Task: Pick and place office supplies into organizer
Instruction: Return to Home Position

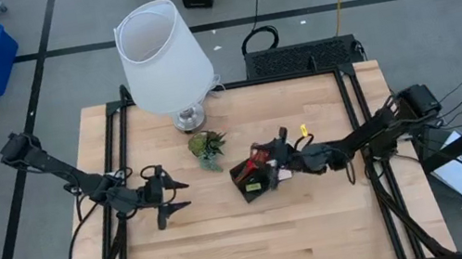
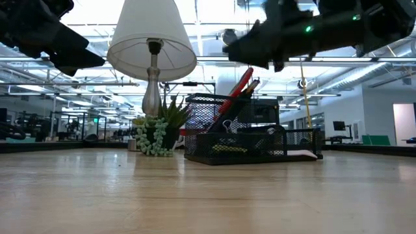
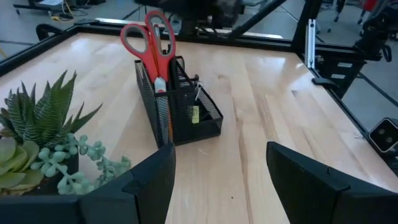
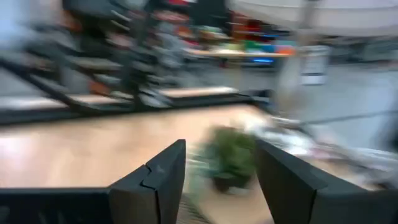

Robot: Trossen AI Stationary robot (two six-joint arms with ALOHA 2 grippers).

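The black mesh organizer point(image 1: 254, 180) stands mid-table, right of centre. Red-handled scissors point(image 3: 149, 43) stand in it with the handles up, leaning on its rim, and a small yellow-green piece point(image 3: 194, 115) lies inside. In the low view the organizer point(image 2: 253, 140) shows the scissors point(image 2: 237, 88) and a dark clip point(image 2: 227, 125). My right gripper point(image 1: 280, 151) hovers above the organizer's right side, open and empty; in its wrist view the right gripper point(image 4: 221, 180) looks toward the plant. My left gripper point(image 1: 174, 195) waits open, left of the organizer, which shows beyond the left gripper point(image 3: 221, 180) in the left wrist view.
A white-shaded lamp point(image 1: 164, 56) stands at the table's far side. A small green plant point(image 1: 207, 148) sits between it and the organizer. A small yellow piece point(image 1: 303, 129) is fixed on the right gripper. Bare wood stretches along the near half of the table point(image 1: 260, 247).
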